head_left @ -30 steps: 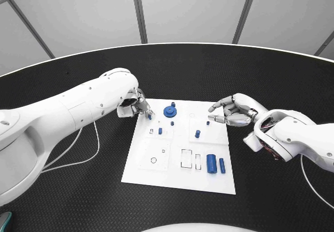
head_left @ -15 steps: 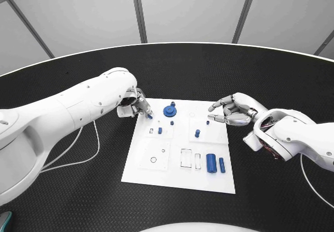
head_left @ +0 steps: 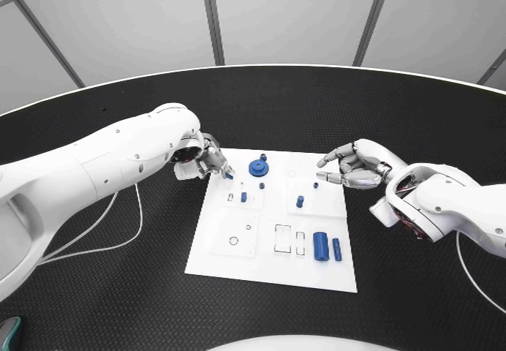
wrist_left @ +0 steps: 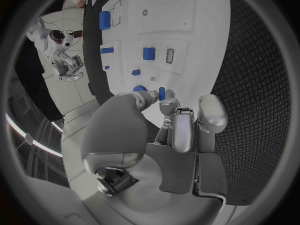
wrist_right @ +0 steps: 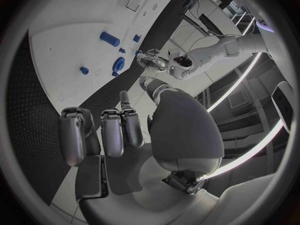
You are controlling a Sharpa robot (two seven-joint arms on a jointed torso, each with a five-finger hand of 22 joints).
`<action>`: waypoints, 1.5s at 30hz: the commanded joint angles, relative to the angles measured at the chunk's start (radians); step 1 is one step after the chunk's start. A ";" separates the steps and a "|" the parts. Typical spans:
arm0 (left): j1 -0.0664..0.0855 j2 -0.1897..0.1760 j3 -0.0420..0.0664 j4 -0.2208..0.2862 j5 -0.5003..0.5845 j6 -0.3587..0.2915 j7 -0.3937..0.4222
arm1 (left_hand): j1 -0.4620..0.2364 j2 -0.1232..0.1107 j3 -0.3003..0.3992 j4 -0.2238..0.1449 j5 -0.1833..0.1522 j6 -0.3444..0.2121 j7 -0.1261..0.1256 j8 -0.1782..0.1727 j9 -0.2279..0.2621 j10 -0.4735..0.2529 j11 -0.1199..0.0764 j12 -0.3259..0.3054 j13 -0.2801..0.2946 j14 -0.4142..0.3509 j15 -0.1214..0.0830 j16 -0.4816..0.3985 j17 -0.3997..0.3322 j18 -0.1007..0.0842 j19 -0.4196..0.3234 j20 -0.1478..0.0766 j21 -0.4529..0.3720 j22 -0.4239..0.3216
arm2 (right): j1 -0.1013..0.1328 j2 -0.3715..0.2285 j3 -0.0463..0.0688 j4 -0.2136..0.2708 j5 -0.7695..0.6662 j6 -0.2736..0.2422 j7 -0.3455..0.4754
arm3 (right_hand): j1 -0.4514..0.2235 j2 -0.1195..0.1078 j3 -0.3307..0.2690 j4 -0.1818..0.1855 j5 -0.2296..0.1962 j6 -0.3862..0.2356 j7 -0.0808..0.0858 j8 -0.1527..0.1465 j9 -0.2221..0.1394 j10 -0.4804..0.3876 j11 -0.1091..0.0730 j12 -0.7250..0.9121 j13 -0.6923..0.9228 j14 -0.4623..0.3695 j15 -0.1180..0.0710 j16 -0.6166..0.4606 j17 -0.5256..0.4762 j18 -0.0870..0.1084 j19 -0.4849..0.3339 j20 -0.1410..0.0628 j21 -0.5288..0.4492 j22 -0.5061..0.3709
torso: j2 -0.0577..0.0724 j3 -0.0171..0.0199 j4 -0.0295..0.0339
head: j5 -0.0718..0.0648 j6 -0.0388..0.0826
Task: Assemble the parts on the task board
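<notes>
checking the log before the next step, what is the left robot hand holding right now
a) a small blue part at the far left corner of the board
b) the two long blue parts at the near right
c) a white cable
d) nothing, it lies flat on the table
a: the left robot hand pinches a small blue part in its fingertips over the far left corner of the task board; the left wrist view shows the same blue piece at the fingertips.

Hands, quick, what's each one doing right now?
Left hand: pinching a small blue part at the task board.
Right hand: fingers curled, holding nothing.
</notes>
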 commanded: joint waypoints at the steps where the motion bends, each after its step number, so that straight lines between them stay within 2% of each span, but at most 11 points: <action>1: 0.000 -0.045 0.000 0.062 0.009 -0.016 0.004 | -0.012 -0.004 0.124 -0.117 0.004 -0.003 -0.002 0.009 0.003 0.010 0.000 0.008 0.007 0.048 0.006 -0.006 0.041 -0.003 -0.002 0.005 0.000 0.002 | 0.000 0.000 0.000 -0.003 0.000 0.000 0.000 | 0.000 0.009 -0.003 0.001 0.003 0.001 0.000 0.004 0.000 0.042 -0.009 0.001 0.190 0.080 -0.007 -0.001 0.147 0.015 0.046 -0.006 -0.003 0.132 | -0.007 -0.0009 0.0040 | -0.002 -0.003; 5: 0.001 -0.107 0.000 0.153 0.015 -0.052 0.025 | -0.019 -0.011 0.140 -0.136 0.009 0.001 -0.004 0.015 0.005 0.021 -0.002 0.015 0.017 0.048 0.004 -0.005 0.042 -0.004 0.001 0.004 0.003 0.007 | 0.000 0.000 0.000 -0.008 0.000 0.000 0.001 | 0.000 0.010 -0.002 0.001 0.005 0.001 0.000 0.005 0.000 0.042 -0.009 0.002 0.191 0.080 -0.007 -0.001 0.147 0.015 0.047 -0.006 -0.002 0.133 | -0.013 -0.0032 0.0081 | -0.003 -0.008; 10: 0.000 -0.154 -0.001 0.222 0.014 -0.084 0.047 | -0.023 -0.018 0.153 -0.153 0.013 0.006 -0.005 0.018 0.007 0.029 -0.003 0.021 0.027 0.048 0.003 -0.005 0.043 -0.005 0.005 0.003 0.007 0.015 | -0.001 0.000 0.000 -0.011 0.000 0.000 0.002 | 0.000 0.010 -0.002 0.001 0.005 0.001 0.000 0.005 0.000 0.042 -0.009 0.002 0.191 0.080 -0.007 -0.001 0.147 0.015 0.047 -0.006 -0.002 0.133 | -0.014 -0.0046 0.0113 | -0.002 -0.007; 13: 0.000 -0.178 -0.001 0.261 0.006 -0.106 0.060 | -0.026 -0.023 0.160 -0.163 0.016 0.008 -0.006 0.019 0.007 0.034 -0.004 0.024 0.031 0.049 0.002 -0.005 0.043 -0.006 0.007 0.002 0.010 0.021 | -0.001 0.002 0.000 -0.014 0.000 0.000 0.003 | 0.000 0.010 -0.002 0.001 0.006 0.001 0.000 0.005 0.000 0.042 -0.009 0.001 0.190 0.080 -0.007 -0.001 0.147 0.015 0.047 -0.006 -0.003 0.133 | -0.013 -0.0046 0.0108 | 0.004 -0.005; 19: -0.004 -0.209 -0.003 0.324 -0.037 -0.152 0.075 | -0.030 -0.025 0.163 -0.168 0.016 0.012 -0.007 0.021 0.008 0.043 -0.005 0.032 0.044 0.049 0.001 -0.004 0.044 -0.008 0.012 0.001 0.016 0.031 | -0.001 0.006 -0.001 -0.019 0.000 0.000 0.005 | 0.000 0.010 -0.002 0.001 0.006 0.001 0.000 0.005 0.000 0.042 -0.009 0.001 0.190 0.080 -0.007 -0.001 0.147 0.015 0.047 -0.006 -0.003 0.133 | -0.012 -0.0043 0.0072 | 0.006 -0.006; 23: -0.010 -0.216 -0.004 0.342 -0.075 -0.171 0.080 | -0.032 -0.026 0.165 -0.170 0.016 0.014 -0.007 0.022 0.008 0.047 -0.005 0.034 0.047 0.049 0.001 -0.004 0.044 -0.009 0.014 0.001 0.017 0.034 | -0.002 0.009 -0.001 -0.021 0.000 0.000 0.006 | 0.000 0.010 -0.002 0.001 0.006 0.001 0.000 0.005 0.000 0.042 -0.009 0.001 0.190 0.080 -0.007 -0.001 0.147 0.015 0.047 -0.006 -0.003 0.133 | -0.012 -0.0024 0.0067 | 0.009 -0.007; 27: -0.020 -0.218 -0.006 0.352 -0.098 -0.180 0.081 | -0.033 -0.026 0.166 -0.172 0.016 0.015 -0.008 0.022 0.008 0.050 -0.006 0.036 0.052 0.049 0.000 -0.004 0.044 -0.009 0.014 0.001 0.018 0.035 | -0.002 0.009 -0.001 -0.021 0.000 0.000 0.007 | 0.000 0.010 -0.002 0.001 0.006 0.001 0.000 0.005 0.000 0.042 -0.009 0.001 0.190 0.080 -0.007 -0.001 0.147 0.015 0.047 -0.006 -0.003 0.133 | -0.010 -0.0042 0.0087 | 0.006 -0.008; 31: -0.030 -0.214 -0.007 0.354 -0.114 -0.174 0.078 | -0.034 -0.027 0.168 -0.173 0.016 0.016 -0.008 0.023 0.008 0.051 -0.006 0.037 0.051 0.049 0.000 -0.004 0.044 -0.009 0.015 0.001 0.019 0.036 | -0.002 0.011 -0.001 -0.022 0.000 -0.001 0.008 | 0.000 0.011 -0.002 0.001 0.009 0.000 0.000 0.006 0.000 0.041 -0.009 0.000 0.189 0.080 -0.007 -0.001 0.146 0.016 0.045 -0.006 -0.005 0.130 | -0.010 -0.0032 0.0087 | 0.009 -0.009; 34: -0.034 -0.211 -0.008 0.354 -0.123 -0.168 0.077 | -0.034 -0.027 0.168 -0.173 0.016 0.016 -0.008 0.023 0.008 0.051 -0.006 0.037 0.051 0.049 0.000 -0.004 0.044 -0.009 0.015 0.001 0.019 0.036 | -0.003 0.011 -0.001 -0.022 0.000 -0.002 0.009 | 0.000 0.011 -0.002 0.001 0.009 0.000 0.000 0.006 0.000 0.041 -0.009 0.000 0.189 0.080 -0.007 -0.001 0.146 0.016 0.045 -0.006 -0.005 0.130 | -0.010 -0.0020 0.0078 | 0.009 -0.010; 40: -0.039 -0.206 -0.010 0.350 -0.130 -0.154 0.072 | -0.035 -0.028 0.169 -0.175 0.016 0.017 -0.008 0.023 0.008 0.054 -0.006 0.039 0.055 0.049 0.000 -0.004 0.044 -0.009 0.015 0.000 0.019 0.035 | -0.003 0.012 -0.001 -0.022 0.000 -0.008 0.014 | 0.000 0.011 -0.001 0.001 0.010 0.000 0.000 0.006 0.000 0.040 -0.009 -0.002 0.187 0.080 -0.007 -0.002 0.145 0.018 0.041 -0.006 -0.011 0.119 | -0.009 -0.0034 0.0076 | 0.007 -0.013; 45: -0.042 -0.200 -0.012 0.346 -0.132 -0.145 0.069 | -0.036 -0.028 0.169 -0.175 0.016 0.018 -0.009 0.023 0.008 0.056 -0.007 0.040 0.058 0.049 0.000 -0.004 0.044 -0.009 0.015 0.000 0.019 0.036 | -0.003 0.011 -0.001 -0.020 0.000 -0.010 0.015 | 0.000 0.011 -0.001 0.001 0.010 0.000 0.000 0.006 0.000 0.040 -0.009 -0.002 0.187 0.080 -0.007 -0.002 0.145 0.018 0.041 -0.006 -0.011 0.119 | -0.010 -0.0030 0.0087 | 0.005 -0.014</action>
